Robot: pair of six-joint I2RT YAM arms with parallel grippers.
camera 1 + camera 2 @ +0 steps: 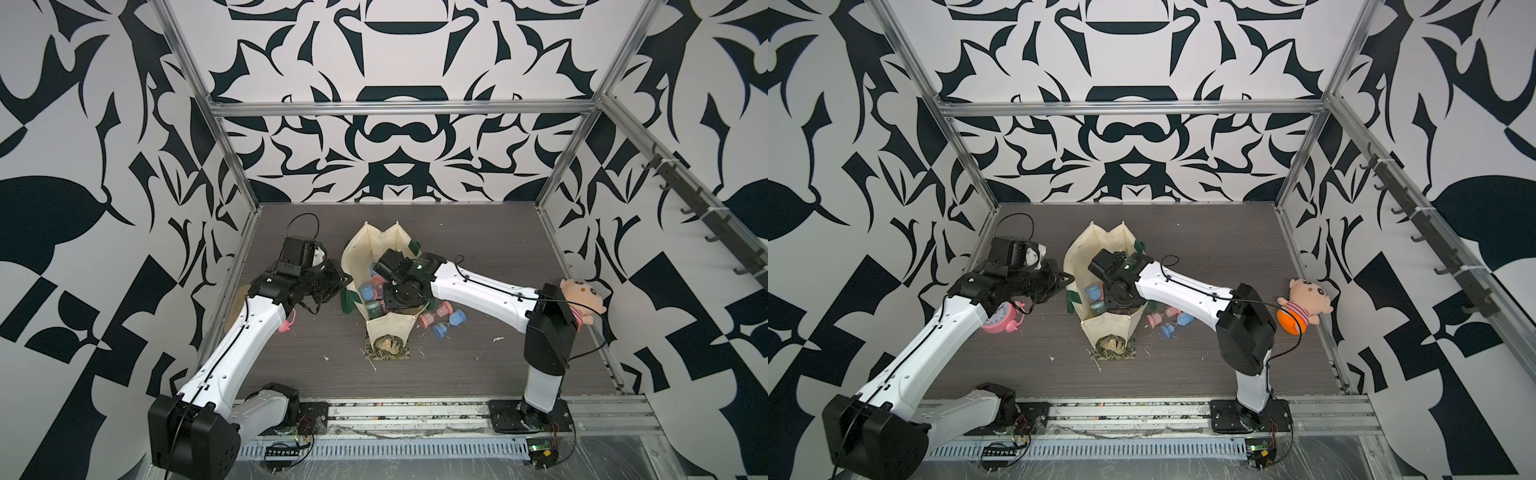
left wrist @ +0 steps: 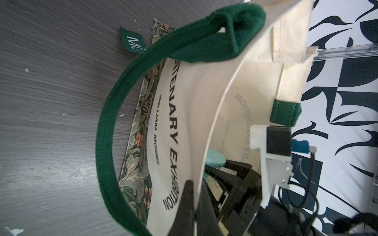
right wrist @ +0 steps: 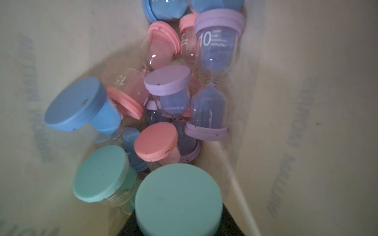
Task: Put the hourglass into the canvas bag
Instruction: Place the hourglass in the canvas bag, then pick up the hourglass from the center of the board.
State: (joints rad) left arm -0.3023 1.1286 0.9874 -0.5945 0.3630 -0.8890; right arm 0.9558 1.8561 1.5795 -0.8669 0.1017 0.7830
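Note:
The cream canvas bag lies open at mid-table, its mouth facing up. My left gripper is shut on the bag's rim, pinching the canvas wall beside the dark green handle. My right gripper reaches inside the bag, shut on a teal hourglass whose cap fills the foreground. Several pastel hourglasses, such as a purple one, are piled on the bag's bottom. Outside the bag, a pink hourglass and a blue one lie under my right arm.
A pink alarm clock sits under my left forearm. A plush doll leans at the right wall. The bag's near end has a floral panel. A rail of hooks runs along the right wall.

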